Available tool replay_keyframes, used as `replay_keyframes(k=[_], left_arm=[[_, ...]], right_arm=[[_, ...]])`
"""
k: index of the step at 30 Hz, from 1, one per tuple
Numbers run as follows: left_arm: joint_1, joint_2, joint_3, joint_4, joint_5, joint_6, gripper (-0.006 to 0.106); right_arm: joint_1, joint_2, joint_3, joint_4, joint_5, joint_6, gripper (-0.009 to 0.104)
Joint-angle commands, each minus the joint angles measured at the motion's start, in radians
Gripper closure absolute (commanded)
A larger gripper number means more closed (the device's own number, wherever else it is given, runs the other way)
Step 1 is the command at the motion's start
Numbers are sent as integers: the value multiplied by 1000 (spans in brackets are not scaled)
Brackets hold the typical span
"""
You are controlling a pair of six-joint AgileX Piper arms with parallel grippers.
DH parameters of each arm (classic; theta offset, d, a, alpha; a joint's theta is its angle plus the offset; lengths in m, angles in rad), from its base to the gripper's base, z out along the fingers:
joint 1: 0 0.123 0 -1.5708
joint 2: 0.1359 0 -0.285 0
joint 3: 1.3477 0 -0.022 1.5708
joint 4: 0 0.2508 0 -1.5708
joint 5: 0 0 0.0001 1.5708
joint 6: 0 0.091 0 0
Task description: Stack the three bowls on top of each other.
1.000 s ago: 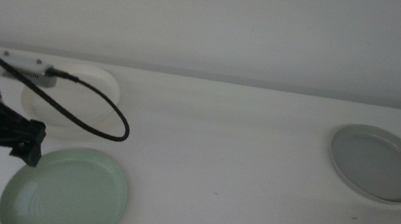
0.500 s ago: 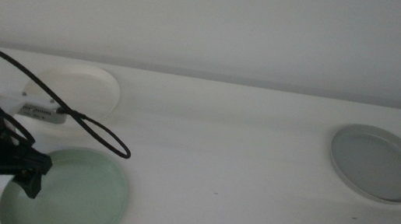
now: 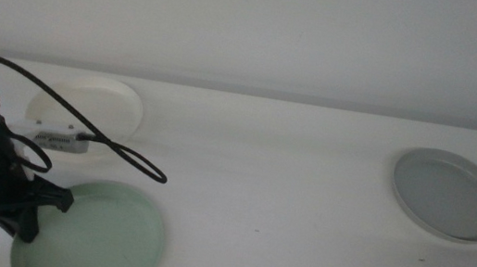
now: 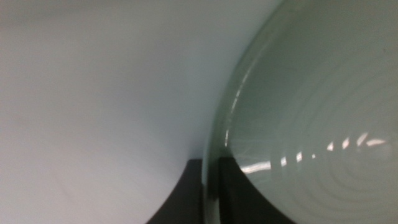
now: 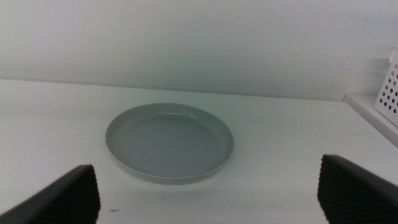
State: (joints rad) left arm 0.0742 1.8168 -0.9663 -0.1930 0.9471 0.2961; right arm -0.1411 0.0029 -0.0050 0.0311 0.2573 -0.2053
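The pale mint green bowl [image 3: 94, 230] lies at the table's front left. My left gripper [image 3: 24, 216] comes straight down on its left rim; in the left wrist view the two dark jaws [image 4: 209, 177] stand one on each side of the green rim [image 4: 217, 134], shut on it. Behind the left arm lies the cream-white bowl [image 3: 107, 101], partly hidden. The grey bowl [image 3: 451, 194] rests at the far right. In the right wrist view my right gripper [image 5: 211, 194] is open, a short way back from the grey bowl [image 5: 169, 142].
A black cable [image 3: 98, 133] loops from the left arm over the cream-white bowl. A white perforated basket [image 5: 388, 87] stands on a ledge beside the table, in the right wrist view. Bare white tabletop [image 3: 286, 196] lies between the left bowls and the grey bowl.
My left gripper swung downward and came onto the green bowl's left rim. The green bowl has shifted slightly to the right. The grey bowl has not moved.
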Motion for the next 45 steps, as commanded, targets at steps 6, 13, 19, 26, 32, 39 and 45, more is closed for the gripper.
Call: replay_keyframes(k=[6, 13, 19, 26, 32, 39, 45], left_arm=[[-45, -159, -100, -34, 241, -133, 102], [-227, -65, -432, -1, 362, -275, 101], [-359, 146, -713, -12, 365, -329, 101], [-385, 344, -888, -96, 365, -354, 101], [-385, 435, -904, -144, 346, -346, 101], [-385, 497, -904, -176, 328, -339, 101], [-385, 519, -904, -184, 294, -339, 101]], right_arm=[[2, -39, 45, -7, -11, -2, 2], [2, -39, 45, -7, -11, -2, 2], [2, -39, 45, -7, -11, -2, 2], [2, -39, 45, -7, -11, -2, 2], [2, -39, 45, -7, -11, -2, 2], [2, -39, 45, -7, -11, -2, 2], [2, -39, 45, -7, -11, -2, 2]])
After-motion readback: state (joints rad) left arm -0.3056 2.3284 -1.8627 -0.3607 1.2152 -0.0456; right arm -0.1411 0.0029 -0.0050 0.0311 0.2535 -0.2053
